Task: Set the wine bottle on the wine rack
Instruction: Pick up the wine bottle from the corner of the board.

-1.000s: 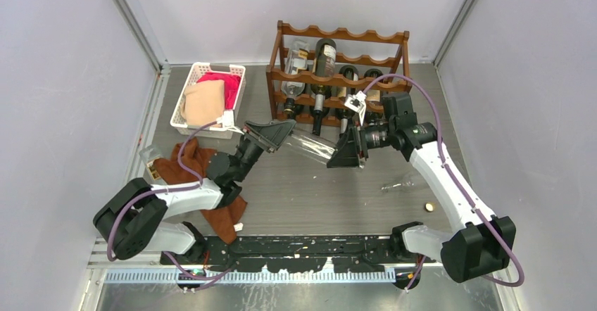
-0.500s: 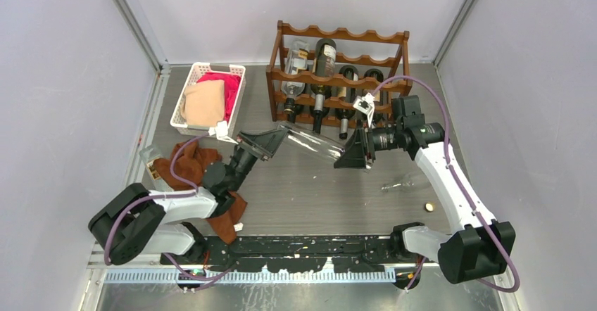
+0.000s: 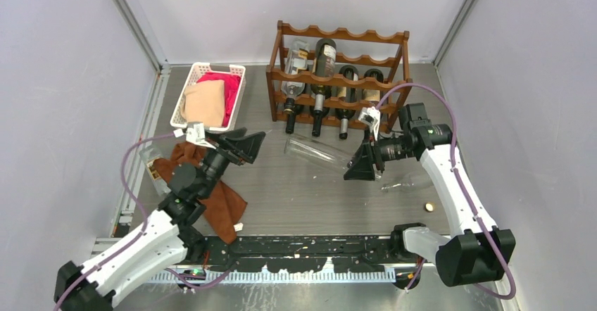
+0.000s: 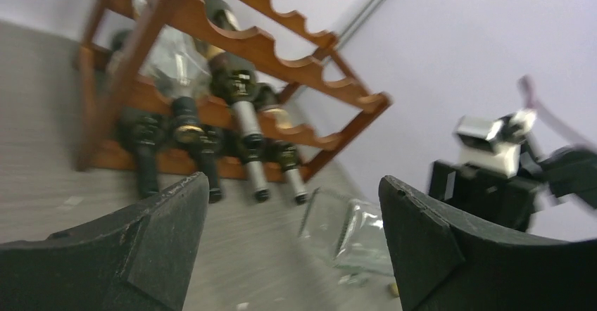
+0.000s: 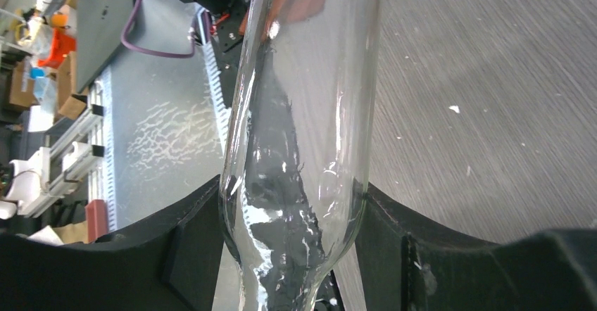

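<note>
Your right gripper [image 3: 357,163] is clamped on one end of the clear glass wine bottle [image 3: 317,149], mid-frame; your left gripper [image 3: 250,148] gapes empty. Slick glass held off-centre could pivot or slip short of the dark reddish-brown wooden wine rack [image 3: 343,35], upper centre.

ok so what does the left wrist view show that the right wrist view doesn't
Only the left wrist view shows the wine rack with its stored bottles, seen between the fingers of the open left claw. Only the right wrist view shows the right claw shut around the clear wine bottle close up. Both show that bottle and the grey table.
</note>
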You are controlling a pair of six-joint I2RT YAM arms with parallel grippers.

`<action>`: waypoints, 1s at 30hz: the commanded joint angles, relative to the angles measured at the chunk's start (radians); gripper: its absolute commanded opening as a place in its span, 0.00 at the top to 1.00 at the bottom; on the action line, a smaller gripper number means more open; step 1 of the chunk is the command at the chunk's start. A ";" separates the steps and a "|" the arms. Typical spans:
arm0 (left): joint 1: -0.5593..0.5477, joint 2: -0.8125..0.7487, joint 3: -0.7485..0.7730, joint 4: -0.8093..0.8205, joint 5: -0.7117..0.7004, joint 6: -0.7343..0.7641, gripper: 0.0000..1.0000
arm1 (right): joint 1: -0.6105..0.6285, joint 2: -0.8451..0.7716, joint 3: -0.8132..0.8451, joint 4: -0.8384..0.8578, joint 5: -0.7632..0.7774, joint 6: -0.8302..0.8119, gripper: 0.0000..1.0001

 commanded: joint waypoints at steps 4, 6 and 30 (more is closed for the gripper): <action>0.058 0.118 0.273 -0.487 0.126 0.562 0.13 | -0.029 -0.040 0.009 -0.016 0.031 -0.074 0.99; 0.095 0.212 0.303 -0.437 0.227 0.632 0.14 | -0.033 -0.039 0.006 -0.016 0.057 -0.076 0.99; 0.526 1.156 0.550 0.738 0.946 0.550 0.28 | -0.054 -0.013 0.003 -0.046 0.077 -0.135 0.99</action>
